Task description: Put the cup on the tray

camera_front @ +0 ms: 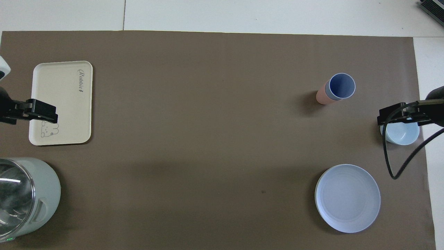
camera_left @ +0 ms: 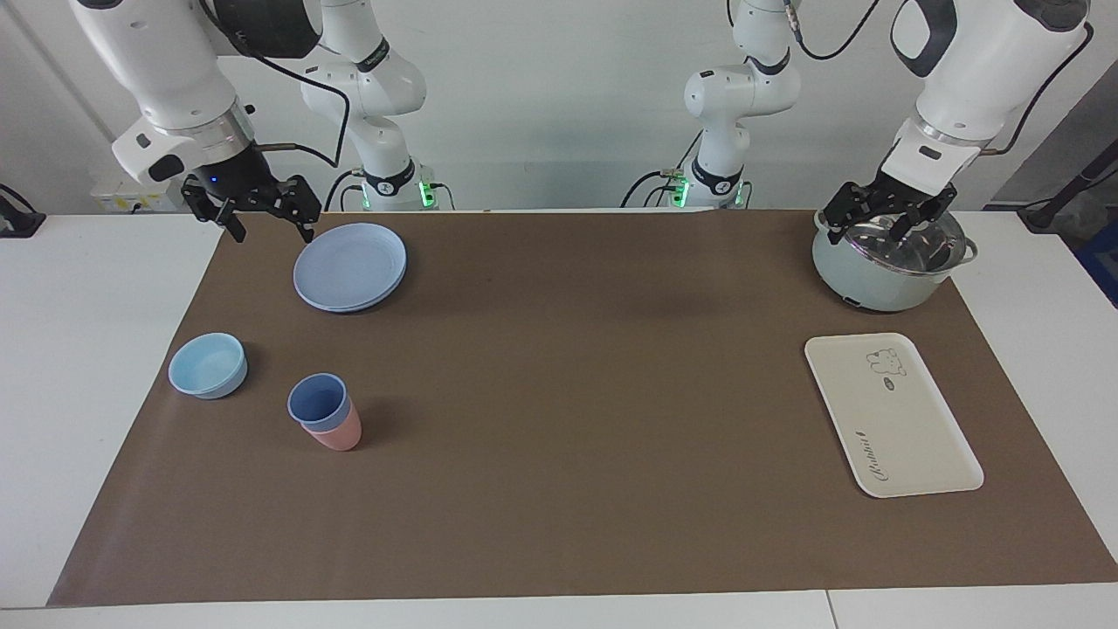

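The periwinkle-blue cup (camera_left: 317, 402) (camera_front: 342, 86) stands upright, nested inside a pink cup (camera_left: 339, 434) (camera_front: 322, 98), on the brown mat toward the right arm's end. The cream tray (camera_left: 908, 437) (camera_front: 62, 93) with the bear drawing lies flat toward the left arm's end and has nothing on it. My right gripper (camera_left: 269, 224) (camera_front: 383, 118) hangs open and holds nothing, up in the air beside the round blue plate and well apart from the cup. My left gripper (camera_left: 873, 225) (camera_front: 48, 116) waits open high up near the tray.
A round blue plate (camera_left: 349, 265) (camera_front: 347, 198) and a light blue bowl (camera_left: 208, 365) (camera_front: 401, 134) lie at the right arm's end. A pale green pot (camera_left: 873, 279) (camera_front: 41, 194) with a glass lid stands nearer to the robots than the tray.
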